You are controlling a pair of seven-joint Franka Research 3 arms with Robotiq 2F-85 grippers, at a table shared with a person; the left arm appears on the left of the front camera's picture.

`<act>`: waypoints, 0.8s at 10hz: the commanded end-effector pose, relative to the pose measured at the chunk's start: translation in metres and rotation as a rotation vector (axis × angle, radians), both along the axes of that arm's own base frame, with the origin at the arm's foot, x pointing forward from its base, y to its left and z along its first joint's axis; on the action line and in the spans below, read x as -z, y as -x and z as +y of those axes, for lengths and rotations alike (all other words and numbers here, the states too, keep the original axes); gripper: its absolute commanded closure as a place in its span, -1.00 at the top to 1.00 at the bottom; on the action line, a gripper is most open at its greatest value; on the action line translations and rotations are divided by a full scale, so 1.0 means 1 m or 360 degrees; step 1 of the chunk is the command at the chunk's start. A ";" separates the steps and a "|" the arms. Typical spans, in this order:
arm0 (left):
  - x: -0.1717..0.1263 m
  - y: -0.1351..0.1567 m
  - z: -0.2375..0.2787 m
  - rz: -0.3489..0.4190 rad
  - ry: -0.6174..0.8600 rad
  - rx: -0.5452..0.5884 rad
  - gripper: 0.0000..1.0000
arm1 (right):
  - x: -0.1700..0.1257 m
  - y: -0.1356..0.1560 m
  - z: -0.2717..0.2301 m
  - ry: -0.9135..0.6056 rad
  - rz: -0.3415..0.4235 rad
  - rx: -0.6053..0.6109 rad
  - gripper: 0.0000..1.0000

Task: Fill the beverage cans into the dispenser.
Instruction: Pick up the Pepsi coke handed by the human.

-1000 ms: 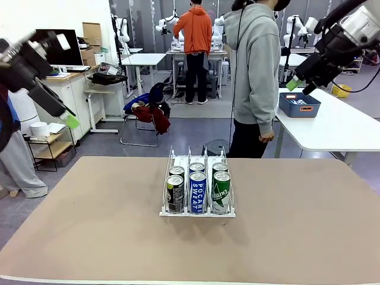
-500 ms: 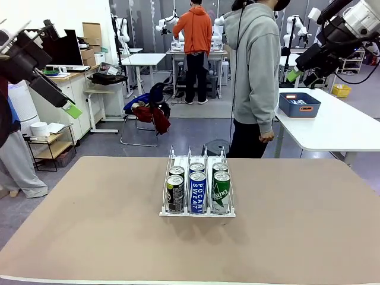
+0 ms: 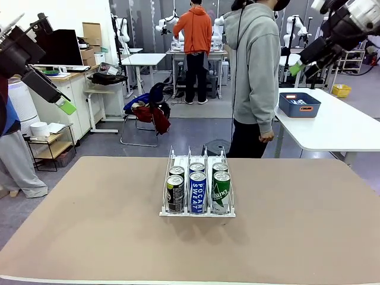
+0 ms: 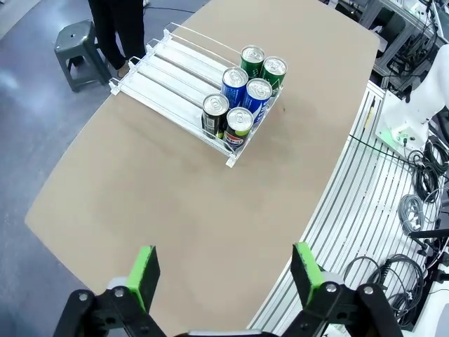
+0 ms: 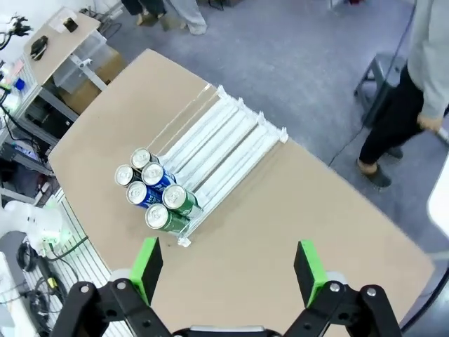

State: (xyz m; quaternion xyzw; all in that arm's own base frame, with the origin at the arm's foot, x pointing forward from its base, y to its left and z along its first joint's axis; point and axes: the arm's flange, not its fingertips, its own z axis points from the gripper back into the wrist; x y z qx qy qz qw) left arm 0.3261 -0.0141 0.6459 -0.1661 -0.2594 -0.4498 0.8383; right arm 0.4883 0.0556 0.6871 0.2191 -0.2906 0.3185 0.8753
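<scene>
- I see the dispenser (image 3: 180,161) in the middle of the table (image 3: 83,225); it is a white wire rack with three lanes
- six beverage cans (image 3: 198,193) stand in it, two in each lane, all at the end near me; the far part of each lane is bare
- black cans (image 3: 175,193) fill the left lane, blue-and-white cans (image 4: 257,98) the middle, green cans (image 3: 221,193) the right; all stand upright with silver tops
- my left gripper (image 4: 224,274) is wide open, holds nothing, and hangs high over the table
- my right gripper (image 5: 226,270) is wide open too, with nothing in it
- a blue bin (image 3: 299,104) sits on a white table far back; I cannot tell what is inside
</scene>
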 end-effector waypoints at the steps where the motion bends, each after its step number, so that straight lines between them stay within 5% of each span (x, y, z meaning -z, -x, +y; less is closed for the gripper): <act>1: 0.001 0.000 0.003 0.0003 0.0037 0.0043 1.00 | 0.005 0.002 -0.007 -0.0028 -0.0139 -0.0076 1.00; 2: 0.001 0.000 0.003 0.0003 0.0037 0.0043 1.00 | 0.004 -0.001 -0.004 -0.0041 -0.0133 -0.0042 1.00; 3: 0.001 0.000 0.003 0.0003 0.0037 0.0043 1.00 | 0.003 -0.007 0.002 -0.0019 0.0013 0.0174 1.00; 4: 0.001 0.000 0.003 0.0003 0.0037 0.0043 1.00 | -0.010 0.004 -0.004 0.0004 -0.0109 -0.0051 1.00; 6: 0.000 0.000 0.000 0.0002 0.0000 -0.0002 1.00 | -0.005 -0.001 -0.004 -0.0008 -0.0074 0.0011 1.00; 7: -0.012 0.003 -0.002 0.0024 -0.0049 -0.0007 1.00 | -0.010 0.007 -0.005 0.0183 -0.0324 -0.0118 1.00; 8: -0.025 0.008 -0.002 0.0027 -0.0036 0.0001 1.00 | -0.016 0.016 -0.007 0.0259 -0.0350 -0.0197 1.00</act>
